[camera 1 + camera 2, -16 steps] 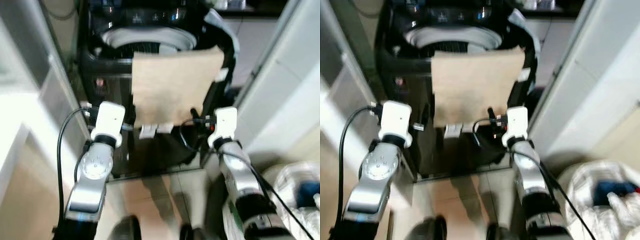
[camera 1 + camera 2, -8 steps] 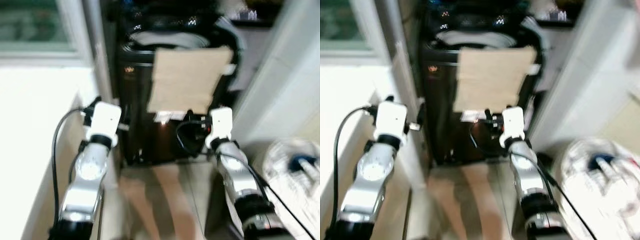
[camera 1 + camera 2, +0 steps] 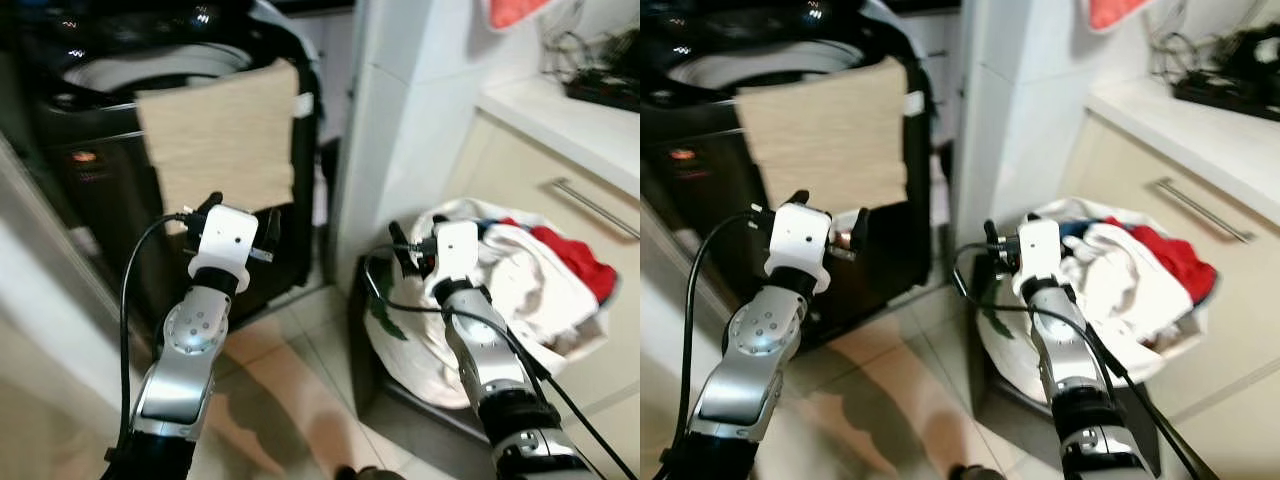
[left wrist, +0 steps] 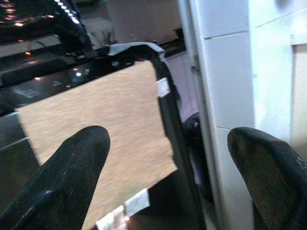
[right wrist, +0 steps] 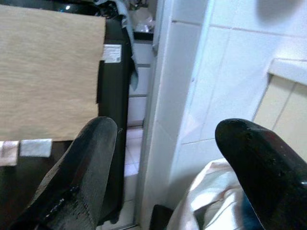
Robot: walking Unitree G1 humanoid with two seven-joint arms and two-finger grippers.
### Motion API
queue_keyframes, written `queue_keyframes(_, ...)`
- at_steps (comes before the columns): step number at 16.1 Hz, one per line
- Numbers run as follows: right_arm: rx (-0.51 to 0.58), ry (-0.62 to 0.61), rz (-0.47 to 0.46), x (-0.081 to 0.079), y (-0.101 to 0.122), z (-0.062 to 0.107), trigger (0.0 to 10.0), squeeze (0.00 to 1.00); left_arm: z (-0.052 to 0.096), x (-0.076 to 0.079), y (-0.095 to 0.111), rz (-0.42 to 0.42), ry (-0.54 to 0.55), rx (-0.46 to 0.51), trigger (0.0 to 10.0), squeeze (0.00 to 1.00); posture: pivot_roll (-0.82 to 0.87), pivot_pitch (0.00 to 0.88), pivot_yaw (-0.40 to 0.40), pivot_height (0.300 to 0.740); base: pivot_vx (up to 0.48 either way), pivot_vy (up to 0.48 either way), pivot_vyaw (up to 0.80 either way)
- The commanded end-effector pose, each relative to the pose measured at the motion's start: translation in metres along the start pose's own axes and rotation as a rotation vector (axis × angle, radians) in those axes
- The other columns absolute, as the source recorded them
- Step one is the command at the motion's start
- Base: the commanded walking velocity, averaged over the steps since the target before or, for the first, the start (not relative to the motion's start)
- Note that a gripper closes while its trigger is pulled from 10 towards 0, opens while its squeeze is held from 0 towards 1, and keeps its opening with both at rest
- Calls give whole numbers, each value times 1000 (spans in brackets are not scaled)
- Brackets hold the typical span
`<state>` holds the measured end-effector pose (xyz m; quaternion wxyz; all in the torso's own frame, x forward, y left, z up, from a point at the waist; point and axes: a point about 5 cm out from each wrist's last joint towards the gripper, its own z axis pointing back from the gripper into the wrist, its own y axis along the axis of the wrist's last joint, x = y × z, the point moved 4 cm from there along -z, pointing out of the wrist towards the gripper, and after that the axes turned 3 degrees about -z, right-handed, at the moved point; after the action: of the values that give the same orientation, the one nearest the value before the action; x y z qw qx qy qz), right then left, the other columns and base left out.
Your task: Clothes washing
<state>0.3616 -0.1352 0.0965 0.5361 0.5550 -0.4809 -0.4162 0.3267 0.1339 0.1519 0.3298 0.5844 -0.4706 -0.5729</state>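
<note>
The right gripper, fingers spread and empty, hovers just beside the laundry basket heaped with white and red clothes; the left gripper, likewise apart, faces the black top-load washing machine with a tan sheet of cardboard taped to its front. A low reach risks snagging loose wrist cables in fabric, or clipping the tiled pillar between.
</note>
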Motion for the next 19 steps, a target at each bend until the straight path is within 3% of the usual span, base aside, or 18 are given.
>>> queue_keyframes(1, 13, -8, -3, 1, 2, -2, 10000, 0, -3, 0, 1, 2, -10, 7, 10000, 0, -18, 0, -15, 740, 0, 0, -669)
queue_keyframes(3, 32, -35, -12, 5, 4, -2, 10000, 0, -4, 0, 1, -1, -12, 12, 10000, 0, -19, 0, -13, 740, 0, 0, -675)
queue_keyframes(11, 20, -43, 6, 6, 0, -3, 10000, 0, -9, -2, 2, 1, -11, 38, 10000, 0, -27, 0, -5, 740, 372, 0, -683)
queue_keyframes(14, -56, -85, -75, 10, -6, -12, 10000, 0, -10, -4, 2, -4, 1, 36, 10000, 0, -27, 0, 0, 740, 0, 0, 0)
queue_keyframes(17, -47, -163, -173, 19, 8, -25, 10000, 0, -10, -4, 2, -5, -6, 34, 10000, 0, -23, 0, 3, 740, 0, 0, 0)
queue_keyframes(19, -33, -257, -136, 30, 17, -25, 10000, 0, -8, -5, 1, -8, -4, 32, 10000, 0, -17, 0, 1, 740, 0, 0, 0)
